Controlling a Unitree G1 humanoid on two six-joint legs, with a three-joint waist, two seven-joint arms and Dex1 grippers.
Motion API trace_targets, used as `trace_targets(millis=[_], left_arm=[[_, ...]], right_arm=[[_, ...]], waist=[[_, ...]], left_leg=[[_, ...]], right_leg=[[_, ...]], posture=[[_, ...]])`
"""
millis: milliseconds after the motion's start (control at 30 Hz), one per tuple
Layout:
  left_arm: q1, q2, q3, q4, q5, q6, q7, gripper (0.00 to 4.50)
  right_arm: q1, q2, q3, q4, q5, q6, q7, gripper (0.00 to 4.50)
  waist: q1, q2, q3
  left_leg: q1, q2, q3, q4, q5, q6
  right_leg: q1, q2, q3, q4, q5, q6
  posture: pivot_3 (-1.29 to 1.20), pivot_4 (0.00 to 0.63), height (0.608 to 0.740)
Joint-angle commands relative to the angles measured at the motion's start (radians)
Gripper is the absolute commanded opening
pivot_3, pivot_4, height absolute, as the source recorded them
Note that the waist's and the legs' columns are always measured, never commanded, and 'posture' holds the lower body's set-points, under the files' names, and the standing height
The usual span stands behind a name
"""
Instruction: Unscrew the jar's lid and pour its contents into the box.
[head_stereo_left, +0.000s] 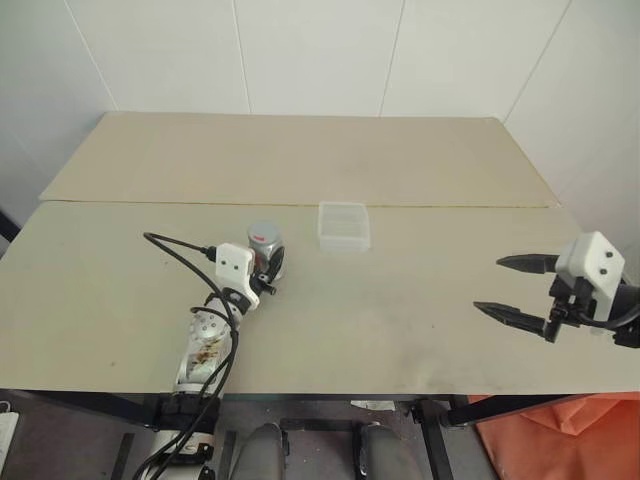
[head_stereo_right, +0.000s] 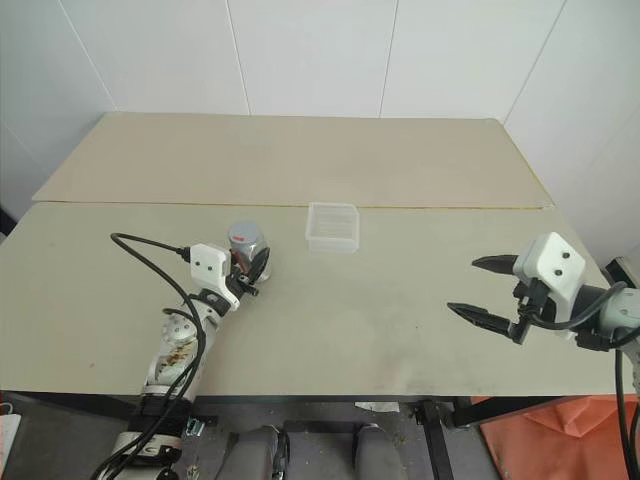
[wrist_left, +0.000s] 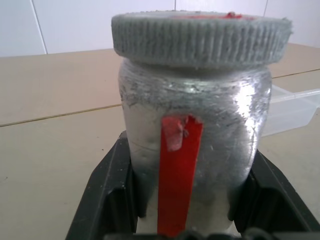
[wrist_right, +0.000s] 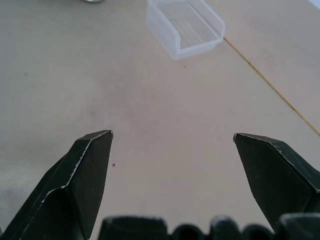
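- Left gripper (head_stereo_left: 268, 268), centre-left of the frame: fingers (wrist_left: 107, 195) clamped on the jar (head_stereo_left: 263, 243), lid (wrist_left: 200, 39) on.
- Right gripper (head_stereo_left: 512, 287), right edge: fingers spread wide, empty.
- Box (head_stereo_left: 343, 226) sits mid-tabletop (head_stereo_left: 400, 320), just right of the jar.

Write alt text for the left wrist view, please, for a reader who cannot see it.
A silvery jar with a red label strip stands upright between the two black fingers of the left gripper, its ribbed grey lid screwed on. Behind it lie a beige table and a clear plastic box.
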Motion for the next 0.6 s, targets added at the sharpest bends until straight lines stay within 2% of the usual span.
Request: trace_targets(millis=[33, 133, 267, 367, 467, 600], left_arm=[[-0.006, 0.007, -0.006, -0.057, -0.028, 0.022, -0.027, 1.94], [0.007, 0.024, -0.02, -0.127, -0.058, 0.056, -0.074, 1.94], [0.042, 0.085, -0.063, -0.255, -0.12, 0.105, -0.21, 1.94], [0.053, 0.125, -0.089, -0.322, -0.153, 0.138, -0.279, 1.94], [0.05, 0.13, -0.101, -0.343, -0.157, 0.15, -0.286, 1.94], [0.05, 0.127, -0.122, -0.354, -0.131, 0.15, -0.281, 1.94]], right_arm=[[-0.083, 0.055, 0.037, -0.096, 0.062, 0.048, -0.093, 4.5], [-0.195, 0.176, 0.149, -0.167, 0.075, 0.124, -0.242, 4.5], [-0.318, 0.398, 0.292, -0.255, 0.114, 0.217, -0.441, 4.5], [-0.374, 0.53, 0.394, -0.28, 0.084, 0.259, -0.564, 4.5], [-0.405, 0.594, 0.48, -0.285, 0.026, 0.259, -0.628, 4.5], [-0.406, 0.631, 0.518, -0.3, 0.013, 0.253, -0.653, 4.5]], waist=[[-0.006, 0.0, 0.0], [-0.013, 0.0, 0.0], [-0.021, 0.0, 0.0], [-0.022, 0.0, 0.0], [-0.017, 0.0, 0.0], [-0.017, 0.0, 0.0]], left_leg=[[0.0, 0.0, 0.0, 0.0, 0.0, 0.0], [0.0, 0.001, -0.001, 0.001, 0.0, 0.0], [-0.001, 0.002, -0.002, 0.0, 0.0, 0.0], [-0.001, 0.003, -0.003, -0.001, 0.0, 0.0], [-0.002, 0.002, -0.002, -0.001, 0.0, 0.0], [-0.002, 0.0, -0.002, 0.0, 0.0, 0.0]], right_leg=[[0.0, 0.0, 0.0, 0.0, 0.0, 0.0], [0.0, 0.001, 0.0, 0.001, 0.001, -0.001], [-0.001, 0.003, 0.0, 0.001, 0.001, -0.002], [-0.002, 0.004, 0.0, 0.001, 0.005, -0.009], [-0.002, 0.003, -0.001, 0.001, 0.005, -0.009], [-0.002, 0.0, -0.001, 0.0, 0.005, -0.009]], posture=[[0.0, 0.15, 0.74], [0.0, 0.15, 0.74], [0.0, 0.15, 0.74], [0.0, 0.15, 0.74], [0.0, 0.15, 0.74], [0.0, 0.15, 0.74]])
